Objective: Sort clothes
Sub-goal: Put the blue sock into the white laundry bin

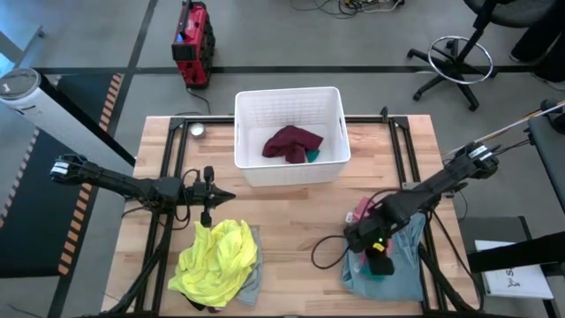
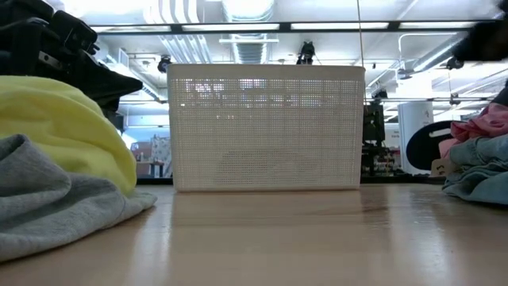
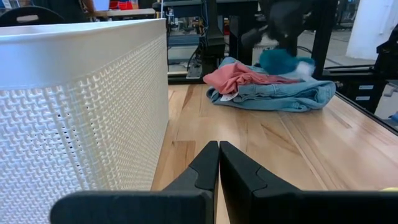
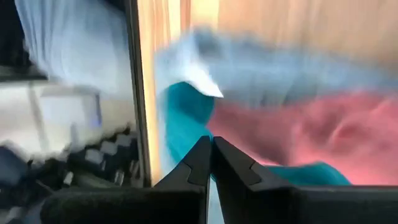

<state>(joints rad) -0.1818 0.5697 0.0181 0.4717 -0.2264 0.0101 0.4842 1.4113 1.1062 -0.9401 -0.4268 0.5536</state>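
A white slatted basket (image 1: 290, 104) stands at the table's far middle with a maroon piece (image 1: 294, 141) and a bit of teal (image 1: 312, 156) inside. A bright yellow top (image 1: 216, 258) lies on a grey item (image 1: 250, 284) at the near left. My left gripper (image 1: 231, 194) is shut and empty, above the table just beyond the yellow top, beside the basket (image 3: 81, 93). Light blue jeans (image 1: 402, 265) lie at the near right with a pink piece (image 1: 362, 210) and a teal piece (image 3: 281, 62) on them. My right gripper (image 4: 210, 142) is shut at the teal piece. My right gripper comes at the pile from above, pointing down, with its shut fingers on the teal piece (image 4: 181, 124). The teal cloth shows on both sides of the fingertips. The fingers hide the exact spot. In the left wrist view the teal piece stands bunched up above the jeans (image 3: 280, 94).
A small round metal thing (image 1: 197, 131) lies at the table's far left, beside the basket. A black cable (image 1: 328, 252) of my right arm loops in the air left of the jeans. Bare wood lies between the two piles and in front of the basket. A red case (image 1: 192, 44) stands on the floor beyond the table.
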